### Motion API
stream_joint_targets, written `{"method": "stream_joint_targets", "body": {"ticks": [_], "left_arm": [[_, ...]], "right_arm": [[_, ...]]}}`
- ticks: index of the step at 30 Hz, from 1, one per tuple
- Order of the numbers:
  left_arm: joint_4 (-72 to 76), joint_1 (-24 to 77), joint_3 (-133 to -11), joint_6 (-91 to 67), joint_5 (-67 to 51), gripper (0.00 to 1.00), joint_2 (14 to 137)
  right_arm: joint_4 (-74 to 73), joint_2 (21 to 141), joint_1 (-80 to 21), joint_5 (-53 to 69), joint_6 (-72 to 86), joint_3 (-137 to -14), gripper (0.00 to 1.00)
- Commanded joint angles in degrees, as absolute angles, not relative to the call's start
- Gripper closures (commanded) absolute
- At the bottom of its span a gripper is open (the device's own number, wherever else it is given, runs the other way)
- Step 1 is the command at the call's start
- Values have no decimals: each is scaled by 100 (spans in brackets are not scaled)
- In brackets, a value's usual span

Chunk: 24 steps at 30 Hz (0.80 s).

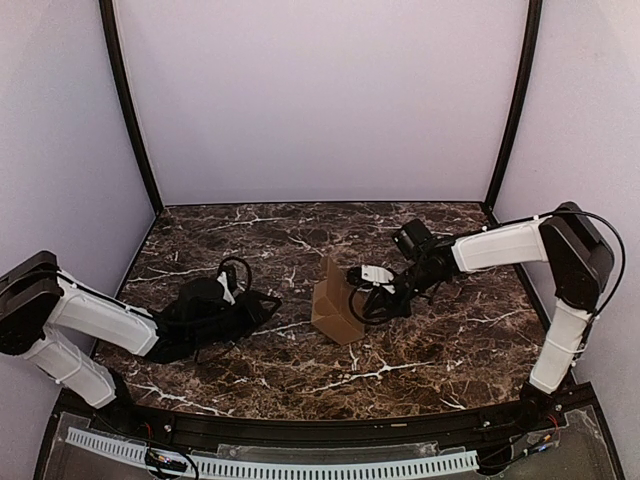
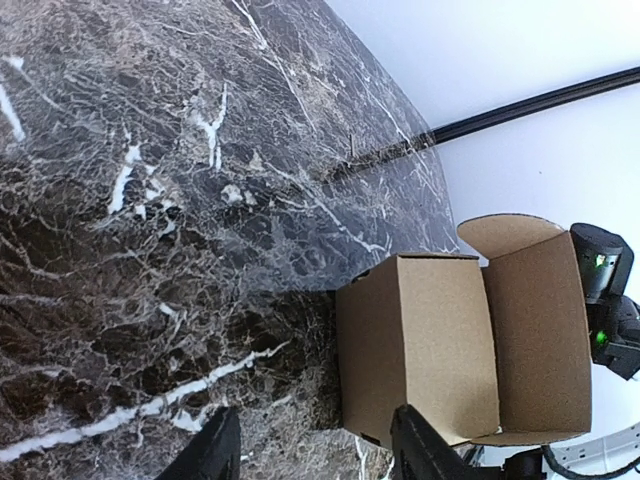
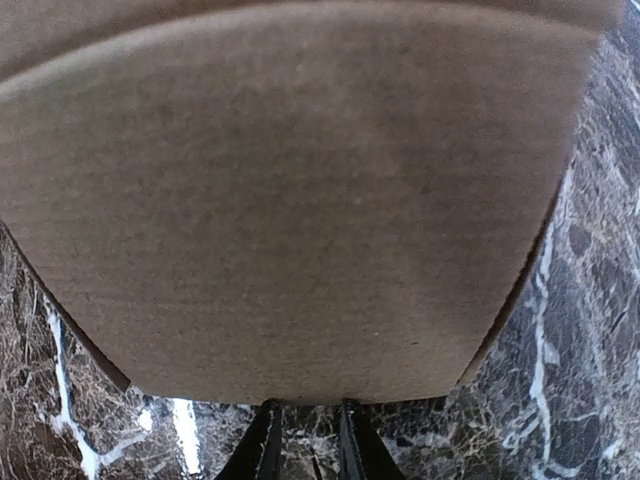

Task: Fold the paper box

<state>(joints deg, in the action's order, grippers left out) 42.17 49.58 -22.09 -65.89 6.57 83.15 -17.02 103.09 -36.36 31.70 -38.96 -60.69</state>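
Paper box (image 1: pixel 336 312): brown cardboard, already a small cube-like body, on the marble table (image 1: pixel 440 350) just right of centre, about midway between near and far edges. Lid flap (image 2: pixel 530 330) with rounded edge not yet closed, standing off the body on the side toward the right gripper. Plain closed side of the body facing left, toward the left wrist camera.

Left gripper (image 1: pixel 265 303): released. Fingers (image 2: pixel 215 450) spread wide, nothing between them, only bare marble. Low over the table, left of the box, pointing right at it. Near the box but apart, no contact seen. Black cable looped over the wrist. Left arm white, stretched in low from the near-left corner.

Right gripper (image 1: pixel 358 296): at the right side of the box, arm reaching in from the right wall with elbow high. In the right wrist view, flap face filling nearly the whole picture, very close. Fingertips (image 3: pixel 262 440) drawn near each other with a narrow gap, tips right at the lower edge of the flap. Grasping the flap or only touching it: cannot tell, contact spot hidden by the cardboard edge. Green light visible on the gripper body in the left wrist view.

Surroundings: pale walls (image 1: pixel 320 100) on three sides, black corner posts (image 1: pixel 130 110) at the far corners, perforated white strip (image 1: pixel 300 465) along the near edge by the arm bases.
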Motion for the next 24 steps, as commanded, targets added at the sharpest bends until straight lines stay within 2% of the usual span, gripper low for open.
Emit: {"method": "stream_joint_targets", "body": {"ticks": [1, 4, 6, 15, 24], "left_arm": [[2880, 5039, -2514, -6168, 966, 48, 8843], [4111, 5026, -2667, -6062, 493, 51, 9699], [4349, 5006, -2955, -5891, 144, 52, 10109], [4363, 5089, -3834, -5161, -470, 57, 10549], [3952, 5348, -4305, -4736, -318, 60, 10482]], "right_arm": [[-1924, 10401, -3612, 3009, -3922, -5994, 79], [-1911, 10378, -3608, 3032, -3909, -5986, 79], [-1898, 10335, -3610, 3037, -3894, -5965, 79], [-1849, 10232, -3554, 2990, -3841, -5856, 78], [-1922, 10099, -3419, 2936, -3846, -5825, 78]]}}
